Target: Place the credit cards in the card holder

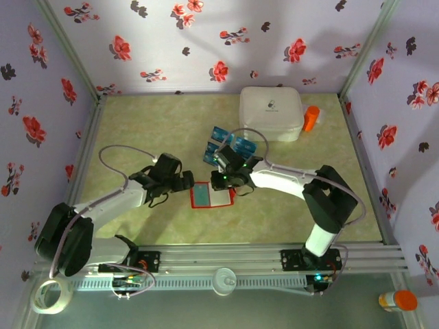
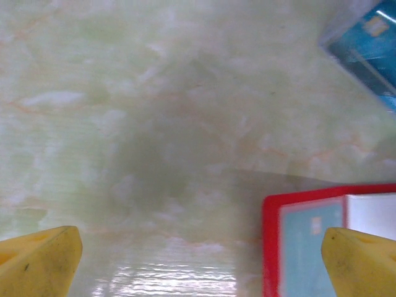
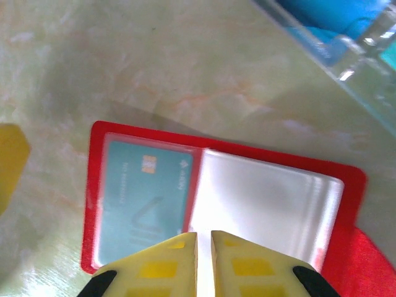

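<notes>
Right gripper [image 3: 204,238] slightly open, bottom centre; left gripper [image 2: 199,253] spread. Risk: wallet [image 3: 96,185] slides, loose cards [image 1: 244,146] miss pocket [image 3: 260,198].

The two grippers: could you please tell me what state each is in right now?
Left gripper: open, fingers wide apart, holding nothing.
Right gripper: slightly open, fingers almost together, nothing visible between them.

top looks down; wrist views share card holder [image 3: 207,185].

Probably a robotics lab booth: floral-printed lilac wall panels [image 1: 206,41] in silver metal framing [image 1: 69,48] enclose a pale green marbled tabletop [image 1: 151,130].
</notes>
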